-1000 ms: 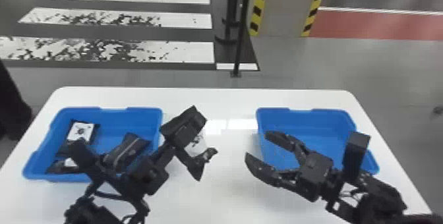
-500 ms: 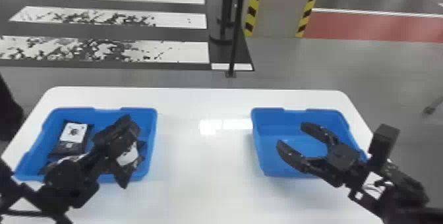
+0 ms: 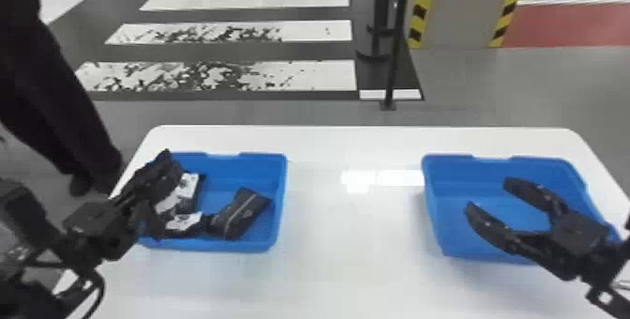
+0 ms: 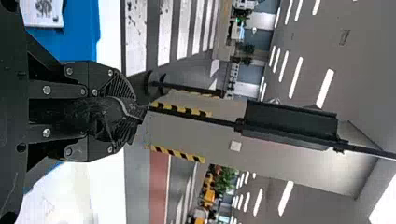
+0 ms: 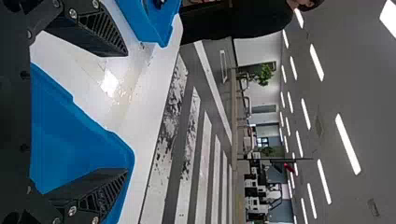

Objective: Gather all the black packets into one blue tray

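Note:
In the head view, my left gripper (image 3: 161, 196) is over the left side of the left blue tray (image 3: 234, 246), shut on a black packet with a white label (image 3: 169, 201). The left wrist view has dark, glossy packet material (image 4: 100, 114) pinched in the left gripper (image 4: 135, 114). Inside that tray lie a white-labelled packet (image 3: 190, 184), another low at the front (image 3: 183, 222) and a plain black one with a pale stripe (image 3: 241, 215). My right gripper (image 3: 490, 196) stands open above the right blue tray (image 3: 433, 210); the right wrist view shows this gripper (image 5: 125, 112) with nothing between its spread fingers.
Both trays rest on a white table (image 3: 347, 247), with a wide gap of bare tabletop between them. A person's dark-clothed legs (image 3: 51, 97) stand beyond the table's far left corner. A thin black post (image 3: 396, 46) rises behind the table.
My left gripper has moved left with its packet, from above the table beside the left tray to over the tray's left side. The right gripper has shifted right over its tray, still open.

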`<state>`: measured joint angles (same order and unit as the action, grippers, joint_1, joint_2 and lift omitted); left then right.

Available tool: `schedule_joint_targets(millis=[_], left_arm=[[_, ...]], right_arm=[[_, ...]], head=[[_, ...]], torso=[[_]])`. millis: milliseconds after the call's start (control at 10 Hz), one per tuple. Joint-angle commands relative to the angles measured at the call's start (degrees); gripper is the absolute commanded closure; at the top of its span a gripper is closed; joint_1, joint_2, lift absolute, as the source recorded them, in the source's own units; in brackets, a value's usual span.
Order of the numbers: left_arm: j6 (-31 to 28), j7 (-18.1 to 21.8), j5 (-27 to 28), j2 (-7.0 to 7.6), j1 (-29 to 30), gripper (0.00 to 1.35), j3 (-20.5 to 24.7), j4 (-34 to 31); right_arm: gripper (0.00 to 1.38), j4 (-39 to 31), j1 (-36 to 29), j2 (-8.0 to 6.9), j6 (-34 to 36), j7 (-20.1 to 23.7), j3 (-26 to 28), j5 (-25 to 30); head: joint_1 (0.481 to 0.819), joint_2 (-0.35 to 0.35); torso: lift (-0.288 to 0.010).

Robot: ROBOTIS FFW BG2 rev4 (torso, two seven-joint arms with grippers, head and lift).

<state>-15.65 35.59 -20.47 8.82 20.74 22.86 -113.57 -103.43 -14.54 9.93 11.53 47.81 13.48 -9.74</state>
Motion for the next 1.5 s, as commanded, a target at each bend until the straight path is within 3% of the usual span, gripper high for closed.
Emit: schedule_joint_targets(millis=[0, 100, 300, 400, 500, 700, 1000, 1200, 1400], left_arm=[[2.01, -0.69, 2.18, 0.50, -3.31, 1.19, 0.22, 4.66], [3.56, -1.75, 3.44, 0.59, -5.13, 1.06, 0.00, 7.19], [4.40, -3.16, 2.41, 0.50, -6.12, 0.10, -0.58, 8.74], [5.53, -3.16, 2.07, 0.41, -5.84, 0.02, -0.92, 8.74], [8.62, -3.16, -0.10, 0.24, -4.71, 0.15, -2.06, 8.74], [15.23, -3.51, -5.59, -0.99, -1.06, 0.22, -4.69, 7.19], [22.82, -6.67, -7.87, -3.81, 9.35, 0.22, -7.89, 2.55], [24.23, -8.25, -5.24, -5.65, 17.09, 0.22, -9.49, -1.53], [24.65, -9.75, -2.27, -6.53, 23.27, 0.23, -10.86, -5.74]], right_arm=[[0.15, 0.00, -0.08, 0.00, 0.00, -0.08, -0.11, -0.08], [0.15, 0.14, -0.08, 0.00, 0.00, 0.01, -0.34, -0.08], [0.15, 0.28, -0.08, -0.18, 0.00, 0.01, -0.57, -0.43], [0.15, 0.28, -0.22, -0.18, 0.00, 0.01, -0.57, -0.54], [0.15, 0.28, -0.22, -0.26, -0.14, 0.01, -0.57, -0.54], [0.15, -0.42, -1.77, -0.70, -2.39, -2.54, -0.22, -2.03], [0.15, -7.03, -10.49, -4.75, -7.87, -11.42, 5.15, -3.97], [0.15, -11.25, -16.25, -7.56, -13.08, -17.04, 7.43, -3.63], [0.15, -16.59, -23.71, -9.84, -19.12, -23.20, 7.32, -2.48]], head=[[0.695, 0.107], [0.695, 0.127], [0.695, 0.146], [0.695, 0.152], [0.695, 0.150], [0.695, 0.130], [0.695, 0.065], [0.695, -0.008], [0.695, -0.065]], torso=[[-0.110], [-0.110], [-0.110], [-0.110], [-0.110], [-0.110], [-0.110], [-0.110], [-0.110]])
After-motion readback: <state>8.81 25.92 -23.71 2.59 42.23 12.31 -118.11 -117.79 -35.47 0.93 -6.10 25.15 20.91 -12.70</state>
